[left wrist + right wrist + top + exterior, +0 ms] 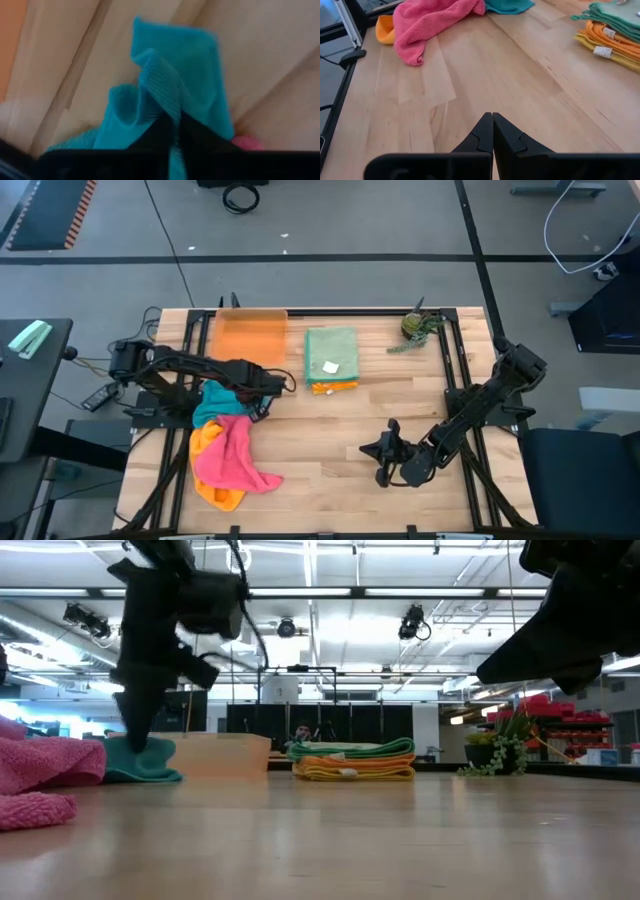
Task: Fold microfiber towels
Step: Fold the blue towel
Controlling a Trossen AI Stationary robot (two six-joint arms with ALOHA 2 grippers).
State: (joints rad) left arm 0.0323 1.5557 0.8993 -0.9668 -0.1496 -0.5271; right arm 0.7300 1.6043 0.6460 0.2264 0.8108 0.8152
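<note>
A stack of folded towels (pixel 332 360) sits done; the left pincer (pixel 172 131) pinches the teal towel (pixel 175 85) from the unfolded heap (pixel 232 455); the right pincer (pixel 492 131) waits pressed together.

Left gripper (pixel 175 131) lowered at table's left, fingers pinched together; right gripper (pixel 492 131) closed, near front.

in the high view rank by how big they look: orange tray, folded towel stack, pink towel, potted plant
1. pink towel, crumpled and spread widest
2. orange tray
3. folded towel stack, close to the tray, so that order is unsure
4. potted plant, clearly smallest
</note>
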